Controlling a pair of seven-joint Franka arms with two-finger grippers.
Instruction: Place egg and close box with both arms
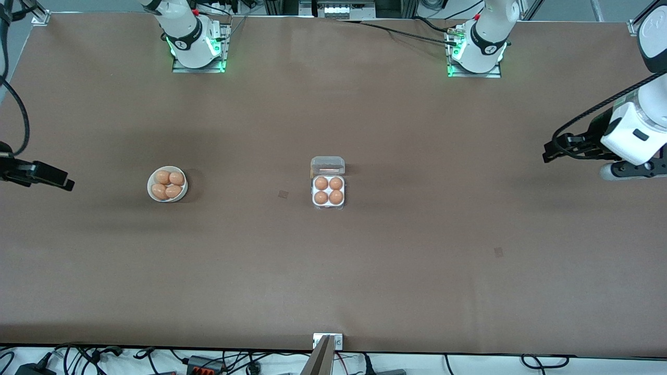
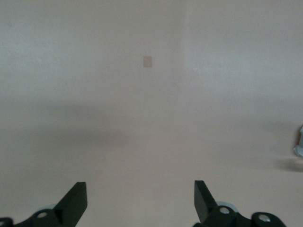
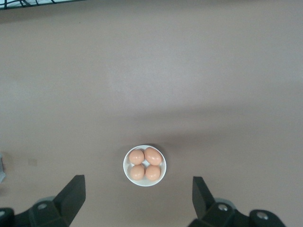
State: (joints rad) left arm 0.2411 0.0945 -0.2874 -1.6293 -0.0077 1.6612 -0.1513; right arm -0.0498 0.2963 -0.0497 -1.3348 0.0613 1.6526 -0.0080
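Table (image 1: 333, 271): wide brown surface, almost bare, with two small square marks on it.
Box (image 1: 328, 190): stands in the middle of the table, all four cells filled with brown eggs (image 1: 328, 190), clear lid (image 1: 328, 165) folded back and lying open on the side toward the arm bases.
Bowl (image 1: 167, 184): round and white, with four more eggs inside, well apart from the box, toward the right arm's end of the table.
Left gripper (image 2: 140, 201): fingers spread wide, nothing between them, hangs over bare table at the left arm's end, well apart from the box.
Right gripper (image 3: 138, 196): fingers spread wide too, holds nothing, hangs above the table at the right arm's end with the bowl in its sight.
Progress: placing part looks done, since no cell is free.
Left to do: closing the lid, not yet begun; probably needs both grippers brought in to the box, one to fold the lid over and one to steady the tray.
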